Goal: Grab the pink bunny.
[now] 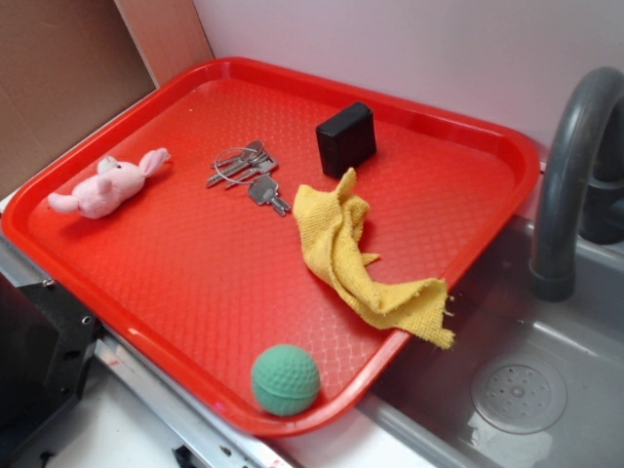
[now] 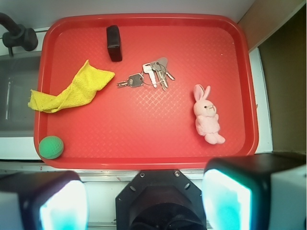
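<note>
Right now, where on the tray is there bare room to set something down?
Bare: the red tray's wide middle between pink bunny and green ball. Crowded: the far side, with keys, black box and yellow cloth.

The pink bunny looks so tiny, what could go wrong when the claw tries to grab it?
The pink bunny is soft, small and lying flat, so the claw might pinch only fuzz or an ear and drop it. It also lies near the red tray rim, which a finger could bump.
</note>
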Robot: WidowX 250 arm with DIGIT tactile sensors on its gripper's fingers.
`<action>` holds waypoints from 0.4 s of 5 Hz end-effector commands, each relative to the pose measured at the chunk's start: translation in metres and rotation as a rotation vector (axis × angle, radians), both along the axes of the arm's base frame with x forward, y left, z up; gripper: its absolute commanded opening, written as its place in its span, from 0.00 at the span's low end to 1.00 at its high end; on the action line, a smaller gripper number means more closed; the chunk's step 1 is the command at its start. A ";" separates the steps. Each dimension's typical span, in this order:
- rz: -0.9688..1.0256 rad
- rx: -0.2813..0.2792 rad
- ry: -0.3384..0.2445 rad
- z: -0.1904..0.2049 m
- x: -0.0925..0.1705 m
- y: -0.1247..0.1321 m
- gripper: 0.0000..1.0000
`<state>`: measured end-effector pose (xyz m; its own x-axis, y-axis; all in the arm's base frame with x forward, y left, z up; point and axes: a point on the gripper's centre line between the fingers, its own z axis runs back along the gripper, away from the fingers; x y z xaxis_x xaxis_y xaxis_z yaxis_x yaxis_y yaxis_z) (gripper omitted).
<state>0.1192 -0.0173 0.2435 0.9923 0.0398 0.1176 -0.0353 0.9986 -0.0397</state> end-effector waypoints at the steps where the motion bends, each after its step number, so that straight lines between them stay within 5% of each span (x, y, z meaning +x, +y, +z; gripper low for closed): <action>1: 0.000 0.000 0.000 0.000 0.000 0.000 1.00; 2: 0.056 -0.036 -0.065 -0.013 0.006 0.033 1.00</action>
<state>0.1237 0.0150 0.2259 0.9806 0.1049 0.1657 -0.0936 0.9928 -0.0744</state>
